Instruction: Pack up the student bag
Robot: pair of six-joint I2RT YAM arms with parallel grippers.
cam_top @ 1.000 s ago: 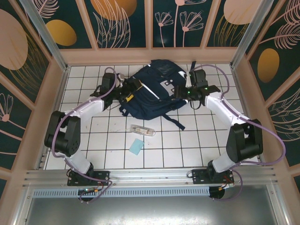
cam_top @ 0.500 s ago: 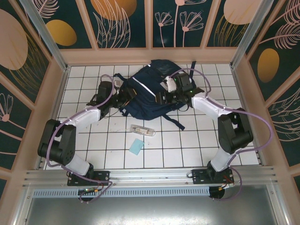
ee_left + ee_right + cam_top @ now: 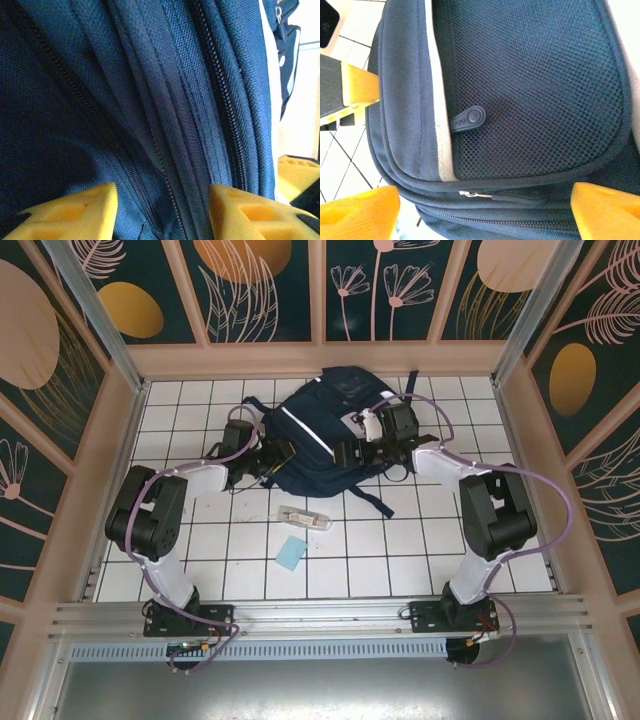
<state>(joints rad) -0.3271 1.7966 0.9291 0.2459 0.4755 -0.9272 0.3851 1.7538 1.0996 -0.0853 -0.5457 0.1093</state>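
Zippered weave of the student bag (image 3: 315, 440) fills the spread left gripper (image 3: 162, 210), mesh the spread right gripper (image 3: 482, 210), seemingly ungripped.

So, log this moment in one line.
left gripper: astride student bag zip folds, grip unclear | right gripper: open at mesh pocket | pencil case: on table

Student bag (image 3: 150, 100) cropped at left wrist edges; clear case (image 3: 305, 518) contents too small.

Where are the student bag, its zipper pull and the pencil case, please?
student bag (image 3: 318, 400), top external view, navy fabric.
zipper pull (image 3: 468, 119), right wrist view, rounded tab.
pencil case (image 3: 305, 518), top external view, its middle.
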